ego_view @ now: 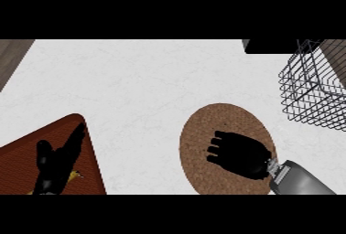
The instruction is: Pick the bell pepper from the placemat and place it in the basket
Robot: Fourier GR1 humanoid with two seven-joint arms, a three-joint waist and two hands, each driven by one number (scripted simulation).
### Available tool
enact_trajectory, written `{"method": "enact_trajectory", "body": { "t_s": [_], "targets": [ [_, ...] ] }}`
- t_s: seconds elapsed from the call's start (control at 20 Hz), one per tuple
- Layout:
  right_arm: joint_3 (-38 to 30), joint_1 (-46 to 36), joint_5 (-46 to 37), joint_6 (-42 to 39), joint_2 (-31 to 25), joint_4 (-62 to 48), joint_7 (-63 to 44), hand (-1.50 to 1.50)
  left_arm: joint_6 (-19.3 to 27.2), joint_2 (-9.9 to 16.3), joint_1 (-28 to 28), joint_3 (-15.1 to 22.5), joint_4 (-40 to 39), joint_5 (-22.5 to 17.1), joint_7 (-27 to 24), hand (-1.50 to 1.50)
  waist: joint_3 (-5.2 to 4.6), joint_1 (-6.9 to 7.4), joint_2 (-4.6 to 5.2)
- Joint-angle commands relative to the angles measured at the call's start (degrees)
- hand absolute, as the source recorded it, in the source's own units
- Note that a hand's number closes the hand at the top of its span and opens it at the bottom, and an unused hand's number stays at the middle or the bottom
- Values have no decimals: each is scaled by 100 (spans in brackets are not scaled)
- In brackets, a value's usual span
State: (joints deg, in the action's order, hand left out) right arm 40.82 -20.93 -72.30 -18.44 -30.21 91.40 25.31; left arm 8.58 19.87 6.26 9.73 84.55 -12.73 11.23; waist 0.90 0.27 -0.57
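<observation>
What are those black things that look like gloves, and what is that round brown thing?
Those are a robot's two hands, and the picture is taken from its head, looking straight down at a white kitchen counter. The right hand sits on a grey arm and is curled up over the round brown thing, which is a placemat. The robot is meant to pick up a bell pepper there, but the hand covers that spot, so I cannot see the pepper or tell if it is held. The left hand rests open at the lower left, over a reddish-brown board, with a bit of something yellow beside it. The wire basket at the upper right is where the pepper should go.
</observation>
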Motion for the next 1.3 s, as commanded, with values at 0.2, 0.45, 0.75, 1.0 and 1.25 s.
{"method": "enact_trajectory", "body": {
  "t_s": [0.2, 0.45, 0.75, 1.0, 1.25],
  "targets": [
    [122, 61, -647, 1244, 24, -570, 520, 150, 100, -205, 219, 125, -195, 201, 228, 0, -87, 15, 65],
    [99, 282, -810, 1359, 74, -452, 546, 150, -53, -113, 172, -35, -140, 92, 486, 0, -88, -21, 57],
    [-1709, 1081, 13, 385, 1197, -1038, -2233, 150, -11, -72, 516, -256, -146, -24, 181, 0, -92, -548, 52],
    [-2409, 1367, 35, 513, 2424, -498, -4288, 150, -76, 69, 651, -430, -34, -138, 247, 0, -105, -427, 4],
    [-3085, 1423, 2073, 1668, 2993, 793, -4706, 150, -150, 40, 773, -301, 95, -96, 210, 0, -50, -356, -3]
  ]
}}
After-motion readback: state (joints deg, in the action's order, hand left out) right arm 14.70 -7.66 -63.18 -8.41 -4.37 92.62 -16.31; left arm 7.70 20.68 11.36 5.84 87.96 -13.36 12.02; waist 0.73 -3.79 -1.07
